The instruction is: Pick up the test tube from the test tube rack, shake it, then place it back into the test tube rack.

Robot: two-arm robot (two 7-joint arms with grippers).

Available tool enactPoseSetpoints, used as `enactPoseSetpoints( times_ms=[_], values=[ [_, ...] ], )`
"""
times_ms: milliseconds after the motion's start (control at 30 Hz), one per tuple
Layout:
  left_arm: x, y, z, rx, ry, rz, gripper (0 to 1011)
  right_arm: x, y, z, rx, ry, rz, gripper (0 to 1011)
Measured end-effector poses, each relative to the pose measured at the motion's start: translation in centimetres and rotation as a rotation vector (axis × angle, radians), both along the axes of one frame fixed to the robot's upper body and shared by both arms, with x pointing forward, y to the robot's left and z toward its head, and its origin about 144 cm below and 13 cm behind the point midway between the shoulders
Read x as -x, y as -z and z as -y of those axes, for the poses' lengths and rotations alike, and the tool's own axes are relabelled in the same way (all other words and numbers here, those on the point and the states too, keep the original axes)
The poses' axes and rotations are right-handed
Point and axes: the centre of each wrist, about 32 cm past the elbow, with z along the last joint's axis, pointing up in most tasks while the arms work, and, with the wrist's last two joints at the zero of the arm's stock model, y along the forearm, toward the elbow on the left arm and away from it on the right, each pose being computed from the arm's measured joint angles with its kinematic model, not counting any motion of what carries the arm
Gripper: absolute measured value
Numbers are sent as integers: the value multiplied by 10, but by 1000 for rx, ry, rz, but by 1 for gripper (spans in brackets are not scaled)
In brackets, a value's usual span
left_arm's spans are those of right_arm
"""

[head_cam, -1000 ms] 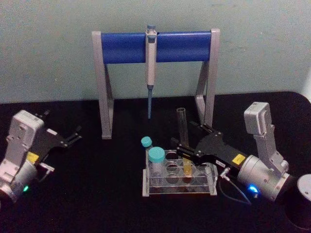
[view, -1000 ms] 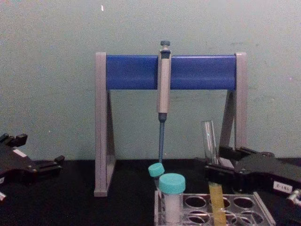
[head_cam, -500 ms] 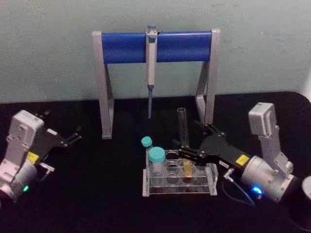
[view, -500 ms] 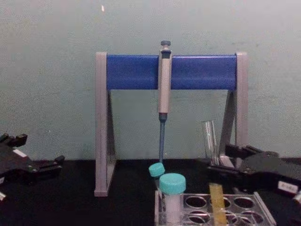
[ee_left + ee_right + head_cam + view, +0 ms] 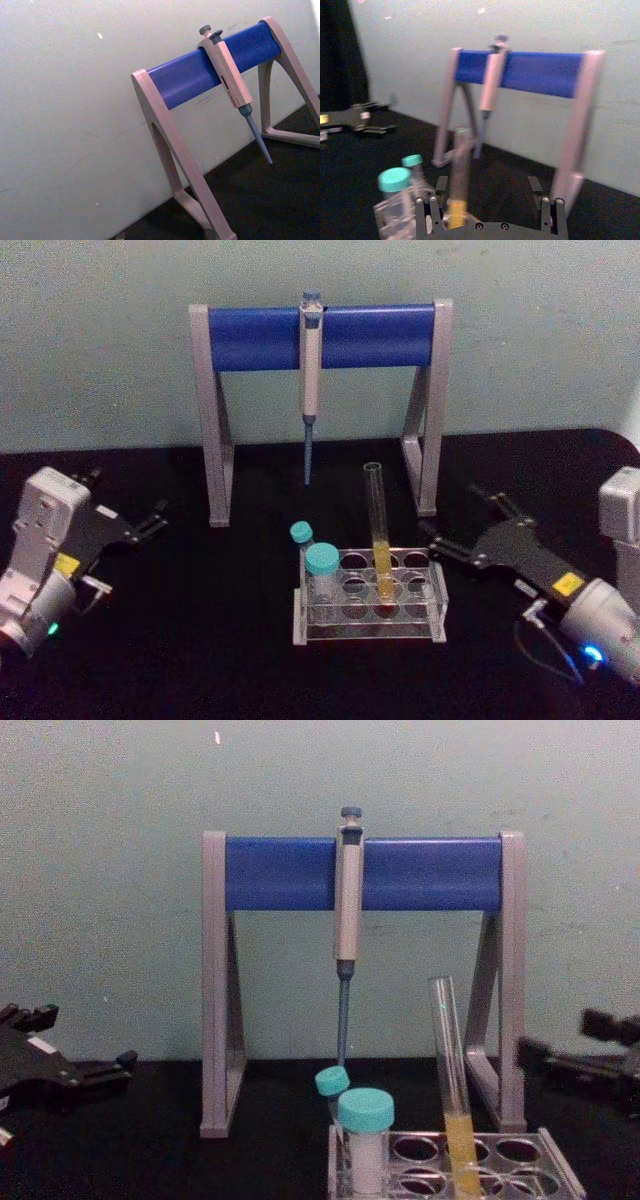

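Black tabletop (image 5: 200,640) under a pale green wall. Test tube (image 5: 379,530) standing upright in the test tube rack (image 5: 368,602), in a hole of the back row toward the right end, yellow liquid in its lower part, mouth open and well above the rack's top. Free of any grip: right gripper (image 5: 462,523) off to the right of the rack, near but apart from the tube, fingers spread wide with nothing between them, pointing back toward the rack. Seen in the right wrist view standing just ahead of the spread fingers (image 5: 427,212). Two teal-capped vials (image 5: 322,562) at the rack's left end. Behind the rack, tall grey stand (image 5: 213,420) with blue crossbar, pipette (image 5: 311,380) hanging from it. Left gripper (image 5: 150,520) parked far left of the rack, fingers parted, empty.
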Motion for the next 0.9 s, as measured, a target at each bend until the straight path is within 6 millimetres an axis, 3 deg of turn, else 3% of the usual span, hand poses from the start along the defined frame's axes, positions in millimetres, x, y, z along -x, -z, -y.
enactPoseSetpoints(
  times_ms=[367,900],
  values=[
    [0,0,0,0,0,0,1010,11,18,5,10,270,38,1000],
    [0,0,0,0,0,0,1010,1,51,-4,74,314,-68,1000]
  ],
)
